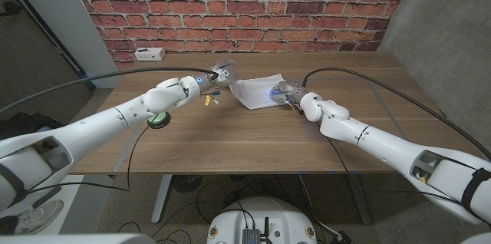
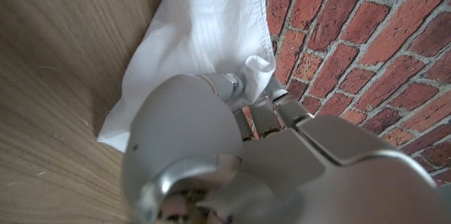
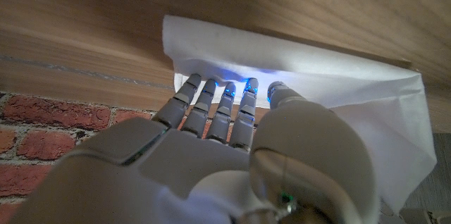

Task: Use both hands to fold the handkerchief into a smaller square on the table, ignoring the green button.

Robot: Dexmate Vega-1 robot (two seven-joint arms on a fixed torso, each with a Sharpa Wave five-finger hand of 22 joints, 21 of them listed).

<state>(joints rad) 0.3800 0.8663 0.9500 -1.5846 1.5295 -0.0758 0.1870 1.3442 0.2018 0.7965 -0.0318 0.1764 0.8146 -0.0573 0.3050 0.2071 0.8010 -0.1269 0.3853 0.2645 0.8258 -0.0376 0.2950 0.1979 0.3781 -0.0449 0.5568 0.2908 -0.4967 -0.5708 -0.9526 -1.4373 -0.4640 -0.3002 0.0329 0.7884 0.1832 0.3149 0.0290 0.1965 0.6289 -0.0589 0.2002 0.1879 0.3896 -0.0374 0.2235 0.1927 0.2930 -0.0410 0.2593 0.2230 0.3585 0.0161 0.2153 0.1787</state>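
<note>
Fingers [image 3: 211, 108] of the right hand [image 1: 287, 92] reach together, side by side, onto the near right edge of the cloth [image 1: 257, 90], their tips lit blue and pressed against a fold of it; the thumb comes in beside them, and a loose flap of the white fabric hangs past it; whether fabric is truly pinched there I cannot tell. Over on the left, the left hand [image 1: 222, 71] has its fingers [image 2: 229, 82] closed on the cloth's far left corner, the fabric bunched where thumb and finger meet and draped away from them, so that corner looks lifted off the table [image 1: 253, 140]; the wrist view shows the white weave creased and running down to the wood.

From the head view the cloth lies partly folded right of the table's middle, toward the far side, between the two hands; its far right corner sits flat on the wood.

Near the left forearm, on the left part of the table, sits the green button [image 1: 158, 119]; well apart from the cloth. A white power strip [image 1: 148, 54] lies at the far left edge against the brick wall [image 1: 245, 6]. No containers are in sight to report on.
</note>
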